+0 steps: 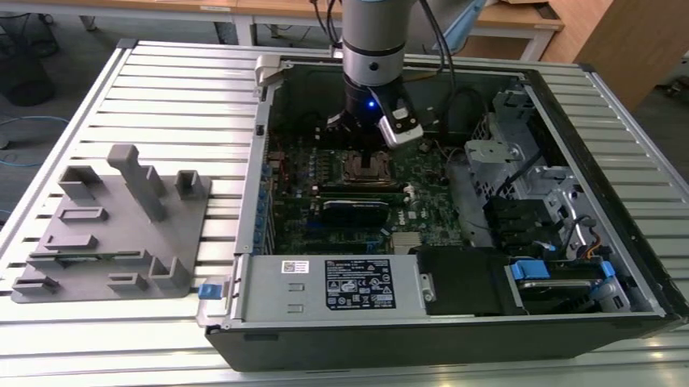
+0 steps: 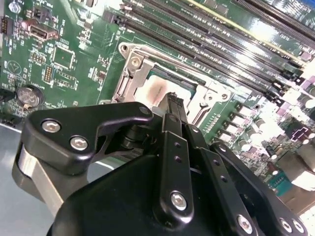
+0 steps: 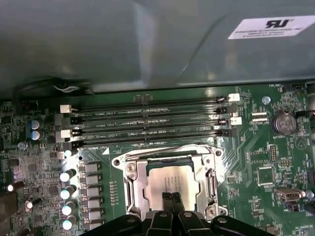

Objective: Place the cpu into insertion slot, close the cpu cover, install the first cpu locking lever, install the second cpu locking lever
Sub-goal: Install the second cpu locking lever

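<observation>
Hovering over the open computer case (image 1: 560,266) in the upper middle of the exterior view, the gripper (image 1: 361,137) points down at the socket (image 1: 366,168) on the green board (image 1: 431,214). In the first wrist view, the chip (image 3: 172,179) lies flat inside the socket (image 3: 132,189), low in the frame's middle, with the silvery cover (image 3: 209,182) framing it. The fingertips (image 3: 171,197) are pressed together, their ends just over the chip's near edge; whether they touch it cannot be told. In the second wrist view, the closed fingers (image 2: 174,105) reach the chip (image 2: 158,91) at frame centre, the cover (image 2: 133,73) around it.
</observation>
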Tool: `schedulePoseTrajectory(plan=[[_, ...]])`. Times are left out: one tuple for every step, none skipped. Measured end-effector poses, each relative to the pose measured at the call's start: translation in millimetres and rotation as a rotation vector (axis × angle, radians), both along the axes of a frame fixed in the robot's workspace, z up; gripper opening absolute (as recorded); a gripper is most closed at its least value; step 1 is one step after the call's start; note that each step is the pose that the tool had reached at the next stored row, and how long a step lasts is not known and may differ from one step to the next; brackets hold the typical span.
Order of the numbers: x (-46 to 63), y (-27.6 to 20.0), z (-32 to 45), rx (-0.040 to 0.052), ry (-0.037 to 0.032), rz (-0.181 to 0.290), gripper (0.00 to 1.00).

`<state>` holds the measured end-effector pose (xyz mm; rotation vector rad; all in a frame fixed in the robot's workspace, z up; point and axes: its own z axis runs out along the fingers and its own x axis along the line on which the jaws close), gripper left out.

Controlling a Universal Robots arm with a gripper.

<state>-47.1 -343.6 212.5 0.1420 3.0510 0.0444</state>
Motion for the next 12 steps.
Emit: schedulePoseTrajectory(plan=[[0.0,0.0,0.0,0.0000,0.0000,0.008,0.11],[0.0,0.0,0.0,-0.0001,0.0000,0.016,0.11],[0.1,0.0,0.0,0.0000,0.0000,0.023,0.11],[0.2,0.1,0.0,0.0000,0.0000,0.030,0.11],[0.4,0.2,0.0,-0.0001,0.0000,0.034,0.11],[0.4,0.2,0.0,0.0000,0.0000,0.034,0.11],[0.4,0.2,0.2,0.0000,0.0000,0.034,0.11],[0.4,0.3,0.9,-0.0002,0.0002,0.034,0.11],[0.4,0.3,2.2,-0.0002,0.0001,0.034,0.11],[0.4,0.3,4.1,0.0000,0.0001,0.034,0.11],[0.4,0.3,6.0,0.0001,0.0000,0.034,0.11],[0.4,0.3,6.9,-0.0001,0.0001,0.034,0.11]])
